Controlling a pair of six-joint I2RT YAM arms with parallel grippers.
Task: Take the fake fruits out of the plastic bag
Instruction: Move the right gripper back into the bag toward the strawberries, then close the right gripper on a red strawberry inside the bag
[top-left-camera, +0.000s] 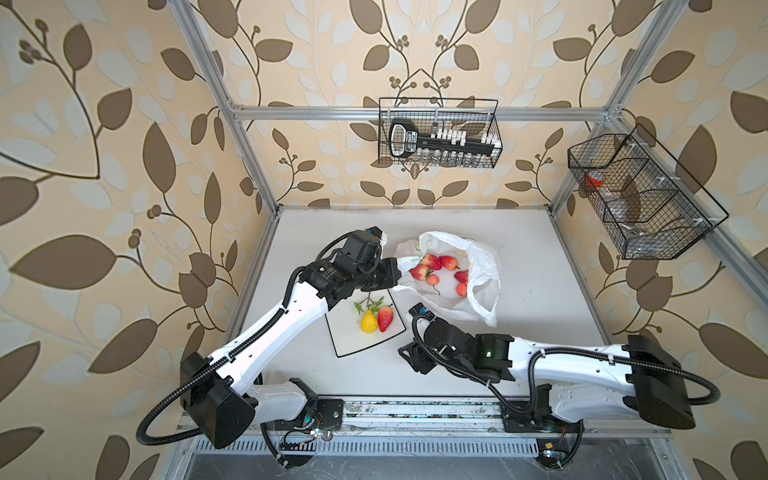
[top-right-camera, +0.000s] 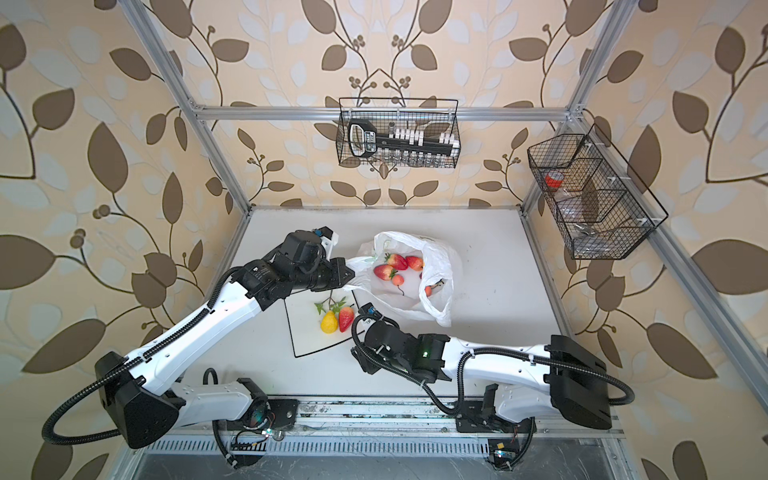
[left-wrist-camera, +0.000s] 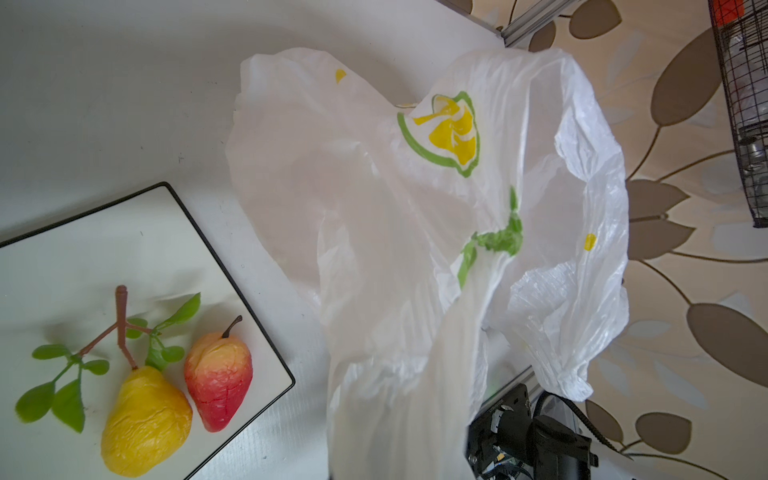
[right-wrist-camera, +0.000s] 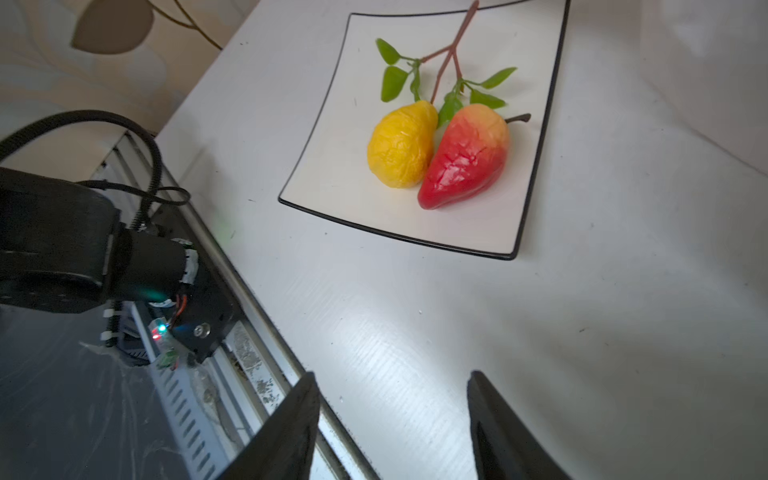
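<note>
Your left gripper (top-left-camera: 396, 274) is clamped on the rim of the bag (top-left-camera: 486, 266), just left of centre in both top views. The thin film stretches into a taut strip toward it, and the fingertips themselves are hidden. From that pinch the bag spreads rightward across the table (top-left-camera: 540, 291). It is crinkly, translucent white plastic with a yellow lemon slice and green leaves printed on it, and its mouth gapes upward. Inside lie the fruits (top-left-camera: 430, 262): glossy red, tapered strawberry shapes, with a small round orange-pink one (top-left-camera: 433, 279) among them.

Your right gripper (right-wrist-camera: 392, 376) stands open with nothing between its jaws. Its two black wedge-shaped fingers (right-wrist-camera: 291, 424) are apart above the bare white table. In both top views it sits lower centre, below the bag and clear of it.

Between the arms lies the plate (top-left-camera: 353, 349), a square, smooth white dish with a thin black rim. On it a wrinkled yellow pear (top-left-camera: 368, 322), with a brown twig and green leaves, touches a red fruit (top-left-camera: 385, 318) with a dark stem.
</note>
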